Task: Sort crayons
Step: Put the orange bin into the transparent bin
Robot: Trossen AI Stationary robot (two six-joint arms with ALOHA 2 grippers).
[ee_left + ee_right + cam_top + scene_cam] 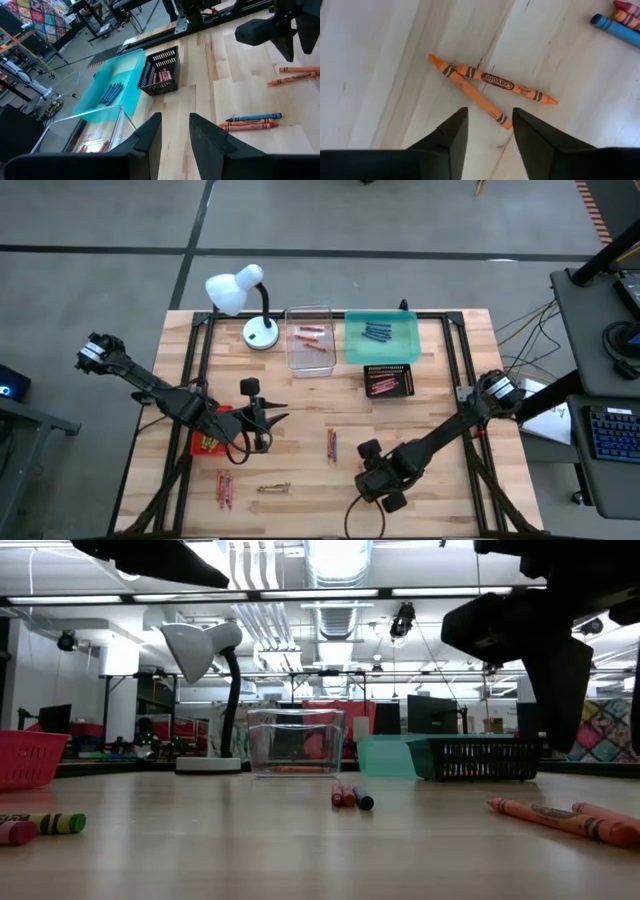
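Two orange crayons (492, 92) lie touching in a narrow V on the bare table, just ahead of the right gripper (490, 131), near the table's front edge right of centre. Its fingers stand apart, nothing between them, hovering above the pair. Left gripper (175, 135) sits over the middle-left part of the table beside the red tray (208, 442); a narrow gap shows between its fingers and nothing is held.

More crayons are loose on the table: a small bunch of blue, orange and red ones (331, 444) near the table's middle, red ones (225, 488) by the front-left corner, and a yellowish one (274, 488) next to them at the front edge.

Sorted so far: blue crayons (377, 332) in the teal tray (352, 350), orange ones (311, 336) in the clear tray (292, 352), red ones (386, 384) in the black basket (390, 368); the two trays sit along the table's back edge, the basket in front of the teal one. White lamp (240, 292) stands at the back-left, beside the clear tray.
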